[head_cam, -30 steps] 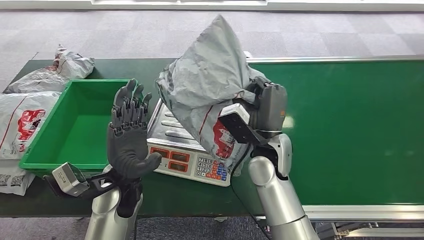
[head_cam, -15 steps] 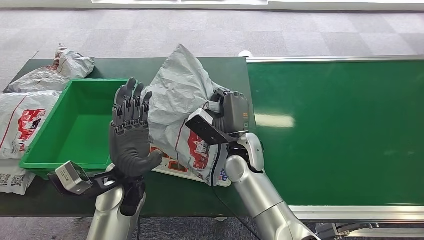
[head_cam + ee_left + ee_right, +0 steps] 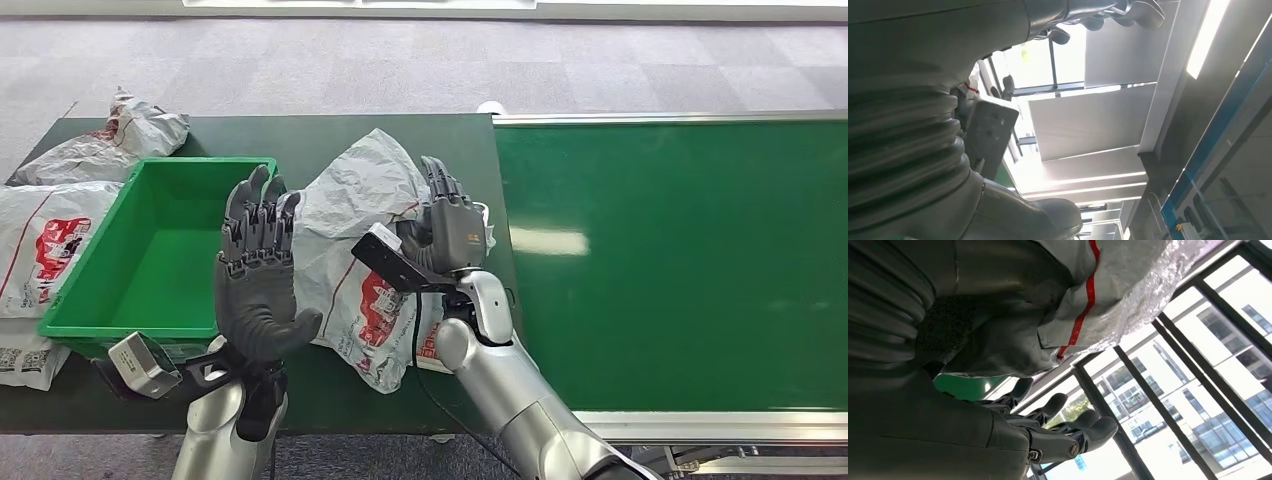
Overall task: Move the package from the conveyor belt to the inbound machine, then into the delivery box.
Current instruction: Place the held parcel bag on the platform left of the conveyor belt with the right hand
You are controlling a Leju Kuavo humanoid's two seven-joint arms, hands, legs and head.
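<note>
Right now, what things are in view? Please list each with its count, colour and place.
package on the scale: 1, grey with red print, beside the right hand
scale: 1, mostly covered, a white corner shows
bin: 1, green, beside the package
other packages: at least 2, grey and white with red print, beyond the bin
conveyor belt: 1, green, at right
table: 1, dark green, under bin and scale
left hand: 1, dark grey, raised, fingers apart
right hand: 1, dark grey, fingers extended beside the package

Package point(image 3: 350, 250) lies right of bin point(image 3: 150, 255), seemingly covering the scale.
</note>
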